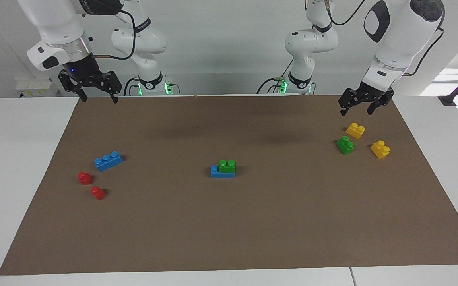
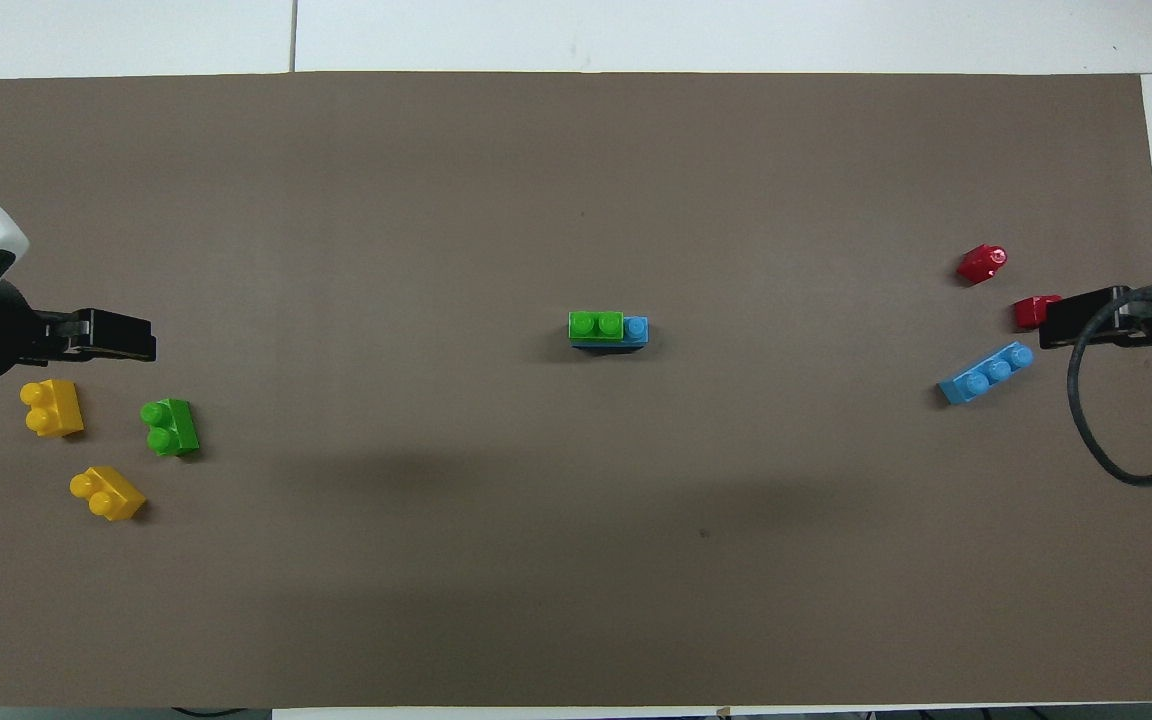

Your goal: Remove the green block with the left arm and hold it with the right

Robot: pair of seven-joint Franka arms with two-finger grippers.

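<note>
I see bare brown mat (image 1: 229,222) all around the central green block (image 1: 227,165) stacked on a blue brick (image 1: 218,172); other bricks sit well apart near both ends.

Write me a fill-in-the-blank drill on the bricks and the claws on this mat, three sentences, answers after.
1. At the middle of the mat, the green block sits on top of a ____ brick.
2. The loose green brick lies beside two ____ bricks.
3. The left claw and the right claw both hang with fingers ____, holding nothing.

Missing words: blue; yellow; open
</note>
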